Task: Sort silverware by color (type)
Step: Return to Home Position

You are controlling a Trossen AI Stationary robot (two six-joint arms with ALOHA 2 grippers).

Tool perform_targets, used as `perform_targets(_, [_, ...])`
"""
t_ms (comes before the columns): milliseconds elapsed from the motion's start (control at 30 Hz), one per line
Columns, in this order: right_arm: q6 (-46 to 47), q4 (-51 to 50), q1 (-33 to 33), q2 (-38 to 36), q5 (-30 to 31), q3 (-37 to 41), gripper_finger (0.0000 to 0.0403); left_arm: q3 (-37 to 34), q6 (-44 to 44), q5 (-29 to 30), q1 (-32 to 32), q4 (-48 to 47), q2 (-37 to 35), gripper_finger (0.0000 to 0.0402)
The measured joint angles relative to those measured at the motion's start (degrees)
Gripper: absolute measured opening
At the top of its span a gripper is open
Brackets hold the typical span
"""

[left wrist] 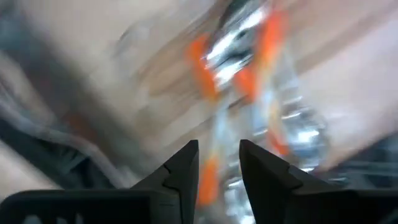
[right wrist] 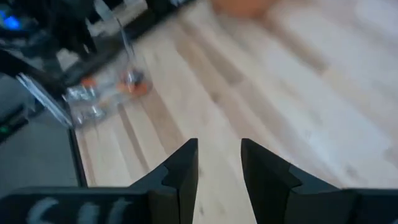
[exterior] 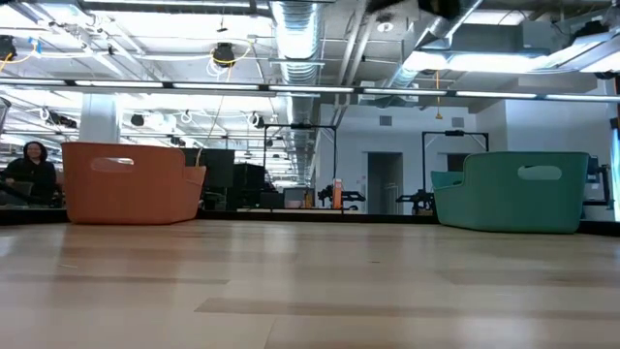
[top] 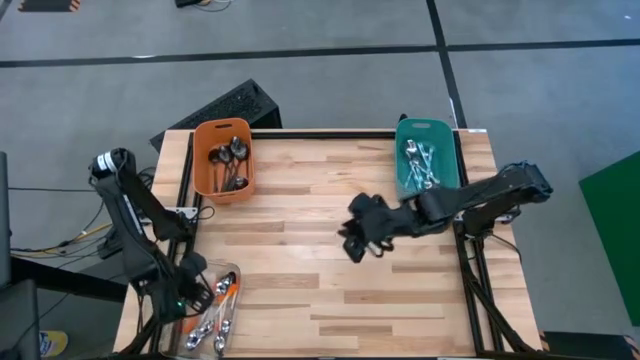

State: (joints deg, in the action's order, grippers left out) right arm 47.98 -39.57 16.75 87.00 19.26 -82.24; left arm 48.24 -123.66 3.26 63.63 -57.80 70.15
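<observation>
A clear tray (top: 232, 270) at the table's near left corner holds spoons with shiny bowls and orange handles (top: 218, 312). My left gripper (top: 196, 288) hovers over that tray, open. In the left wrist view its fingers (left wrist: 219, 163) stand just above the blurred orange-handled spoons (left wrist: 239, 56); whether they touch one cannot be told. My right gripper (top: 353, 243) is open over the bare middle of the table, shown open above the wood in its own wrist view (right wrist: 219, 160), with the tray (right wrist: 102, 93) farther off. Only a dark bit of my right gripper shows in the low view, at the top edge.
An orange bin (top: 223, 158) at the far left holds dark spoons; it also shows in the low view (exterior: 131, 184). A teal bin (top: 427, 160) at the far right holds shiny spoons (top: 420, 165); its low-view place is (exterior: 523, 189). A person (exterior: 29, 170) sits beyond the table.
</observation>
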Motion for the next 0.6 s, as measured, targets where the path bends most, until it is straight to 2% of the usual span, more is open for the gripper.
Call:
perform_targets(133, [-5.2, -0.5, -0.9, -5.2, 3.6, 0.0, 0.0146, 2.5, 4.0, 11.7, -1.0, -0.4, -5.7, 0.0099])
perform_targets(200, [-9.2, 0.1, -2.2, -7.8, 4.3, -0.1, 0.0145, 4.0, 7.5, 21.7, -1.4, -0.3, -8.9, 0.0098])
perform_targets(267, [-13.2, 0.0, -3.5, -10.3, 4.2, -0.1, 0.0142, 5.0, 12.3, 34.6, -1.7, 0.1, -11.7, 0.0098])
perform_targets(333, [-16.8, 1.9, -5.1, -12.1, 3.3, -0.1, 0.0132, 5.3, 19.5, 46.0, -2.7, 1.9, -14.4, 0.0098])
perform_targets(367, [-18.2, 3.3, -5.6, -13.1, 3.0, 0.0, 0.0126, 5.3, 24.0, 49.8, -3.8, 3.4, -15.6, 0.0098])
perform_targets(467, [-24.6, 13.3, -6.9, -15.1, -3.1, 0.0, 0.0097, 5.3, 36.3, 53.5, -9.5, 6.5, -18.2, 0.0098])
perform_targets(600, [-32.3, 21.3, -9.6, -15.6, -14.8, -0.1, 0.0052, 5.3, 55.5, 51.7, -19.4, 13.7, -20.7, 0.0098])
